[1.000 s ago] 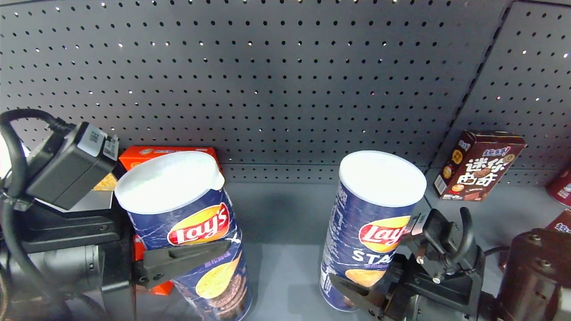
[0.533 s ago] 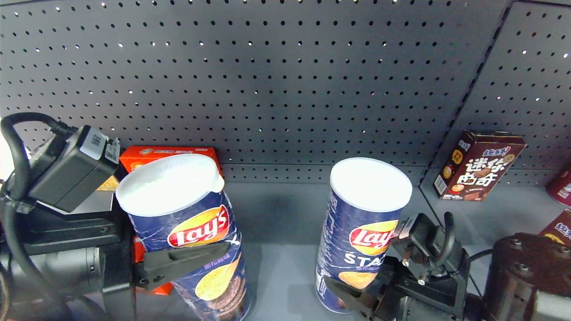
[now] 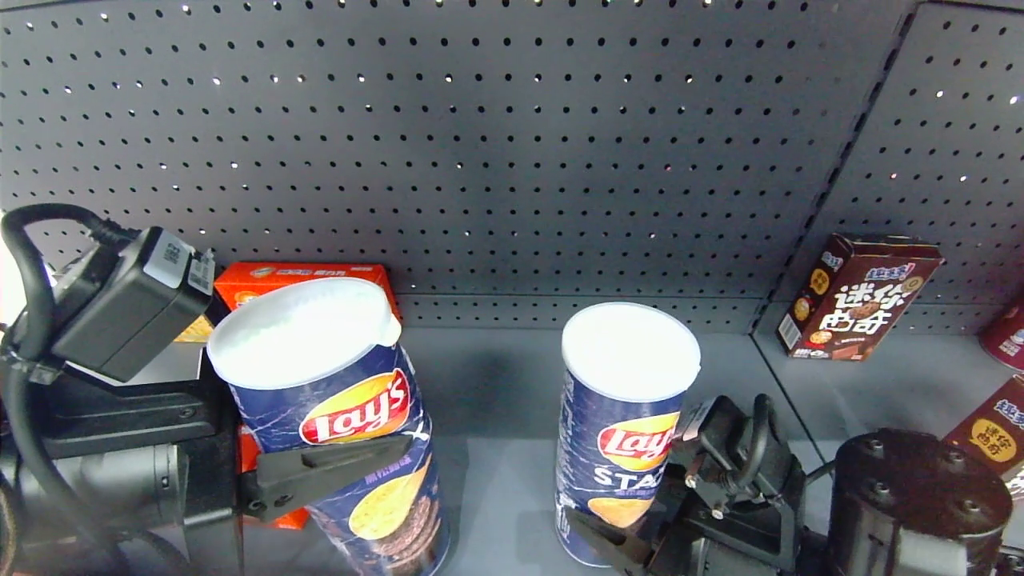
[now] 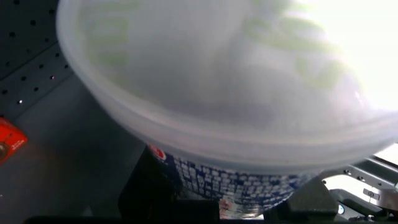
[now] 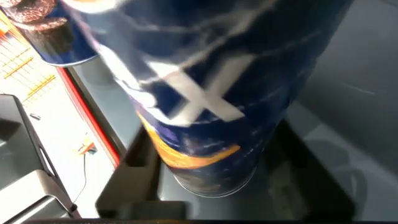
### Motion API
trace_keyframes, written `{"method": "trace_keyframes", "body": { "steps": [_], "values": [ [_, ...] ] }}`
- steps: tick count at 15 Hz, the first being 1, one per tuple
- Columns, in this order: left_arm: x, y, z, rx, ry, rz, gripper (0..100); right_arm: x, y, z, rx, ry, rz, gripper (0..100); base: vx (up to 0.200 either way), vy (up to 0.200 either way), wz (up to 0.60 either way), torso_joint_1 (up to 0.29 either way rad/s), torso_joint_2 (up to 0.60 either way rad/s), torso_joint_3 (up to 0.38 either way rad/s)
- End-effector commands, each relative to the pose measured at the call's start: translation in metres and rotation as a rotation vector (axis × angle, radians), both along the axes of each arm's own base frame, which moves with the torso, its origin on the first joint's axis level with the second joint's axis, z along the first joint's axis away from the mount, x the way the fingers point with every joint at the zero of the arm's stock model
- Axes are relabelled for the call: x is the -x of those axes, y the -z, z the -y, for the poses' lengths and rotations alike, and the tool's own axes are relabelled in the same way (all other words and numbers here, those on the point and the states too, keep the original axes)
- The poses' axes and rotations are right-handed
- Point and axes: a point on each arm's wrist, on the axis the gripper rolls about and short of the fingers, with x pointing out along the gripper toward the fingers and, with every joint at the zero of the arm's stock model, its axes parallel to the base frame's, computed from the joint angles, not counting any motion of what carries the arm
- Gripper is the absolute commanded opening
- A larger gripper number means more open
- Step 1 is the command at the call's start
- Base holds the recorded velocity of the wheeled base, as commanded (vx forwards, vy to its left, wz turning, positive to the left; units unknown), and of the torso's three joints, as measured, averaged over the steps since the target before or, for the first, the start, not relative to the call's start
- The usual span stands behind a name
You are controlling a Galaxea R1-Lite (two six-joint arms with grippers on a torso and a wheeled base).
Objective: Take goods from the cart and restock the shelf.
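Closest to us, the left fingers are closed tight on a tall round chips can. One black finger lies flat across the front of the can, over its shiny dark blue side. The can has a see-through plastic lid that looks milky white.

Beside it, the right fingers are opening around the low part of a second chips can. It has the same tube shape and the same dark blue wrap with a red and yellow badge. Its top is flat and white. From the right wrist we see its blue side with white marks and an orange patch.

Both cans are low over the smooth grey shelf, well apart from each other. We cannot tell if their bottoms touch it.

Just behind the left can stands an orange cardboard box. Farther right, a brown cardboard box stands near the back.

At the very back is a dark metal wall full of little round holes.
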Motion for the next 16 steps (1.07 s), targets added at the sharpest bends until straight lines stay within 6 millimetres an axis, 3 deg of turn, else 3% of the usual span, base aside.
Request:
{"method": "trace_keyframes", "body": {
  "steps": [1, 4, 11, 16],
  "values": [
    [0.0, 0.0, 0.0, 0.0, 0.0, 0.001, 0, 0.001, 0.003, -0.001, 0.01, -0.005, -0.006, 100, 0.0, 0.0, 0.0, 0.0, 0.0, 0.0],
    [0.0, 0.003, 0.0, -0.004, -0.001, -0.007, 0, 0.006, 0.007, 0.005, 0.026, -0.005, -0.013, 100, 0.0, 0.0, 0.0, 0.0, 0.0, 0.0],
    [0.001, 0.006, 0.0, -0.008, 0.002, -0.015, 0, 0.029, -0.021, 0.042, -0.037, 0.036, 0.119, 100, 0.0, 0.0, 0.0, 0.0, 0.0, 0.0],
    [0.002, 0.005, -0.001, -0.006, -0.001, -0.01, 0, 0.048, -0.027, 0.076, -0.072, 0.092, 0.181, 100, 0.0, 0.0, 0.0, 0.0, 0.0, 0.0]
  ]
}}
